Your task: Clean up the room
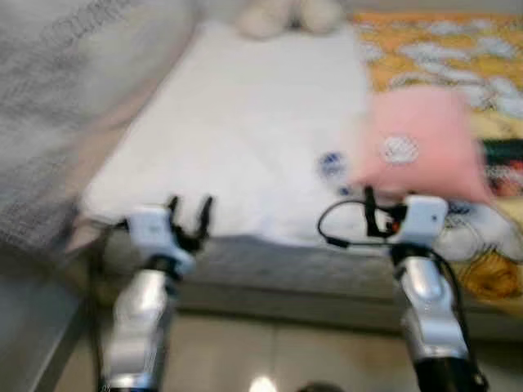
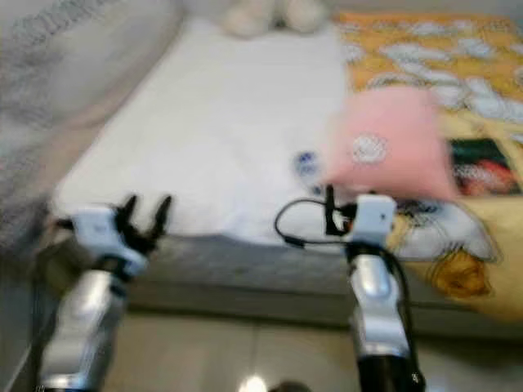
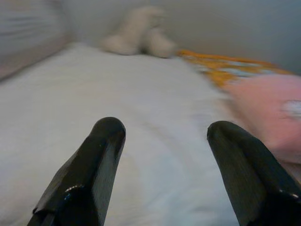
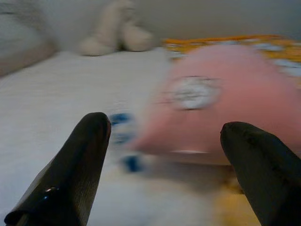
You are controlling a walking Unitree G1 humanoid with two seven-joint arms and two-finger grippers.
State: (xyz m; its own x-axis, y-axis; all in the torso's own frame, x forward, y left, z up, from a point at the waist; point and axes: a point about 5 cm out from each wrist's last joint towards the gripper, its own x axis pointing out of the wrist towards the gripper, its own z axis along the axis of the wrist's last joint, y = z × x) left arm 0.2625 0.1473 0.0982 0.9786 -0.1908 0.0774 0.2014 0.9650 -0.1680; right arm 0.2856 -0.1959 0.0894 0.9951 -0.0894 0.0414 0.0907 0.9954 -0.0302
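Observation:
A pink pillow (image 1: pixel 421 143) with a round white mark lies on the bed, partly on the white sheet (image 1: pixel 245 122) and partly on the orange patterned blanket (image 1: pixel 441 49). My right gripper (image 4: pixel 164 127) is open, held just short of the pillow's near edge, with nothing between its fingers. My left gripper (image 1: pixel 189 204) is open too and hovers over the near edge of the white sheet. A cream plush toy (image 1: pixel 290 15) sits at the bed's far end. The pictures are blurred.
The grey front edge of the bed (image 1: pixel 270 269) runs across just below both grippers, with pale floor (image 1: pixel 270 351) under it. A grey fabric mass (image 1: pixel 49 98) rises on the left. A dark green and red item (image 1: pixel 502 159) lies beside the pillow at the right.

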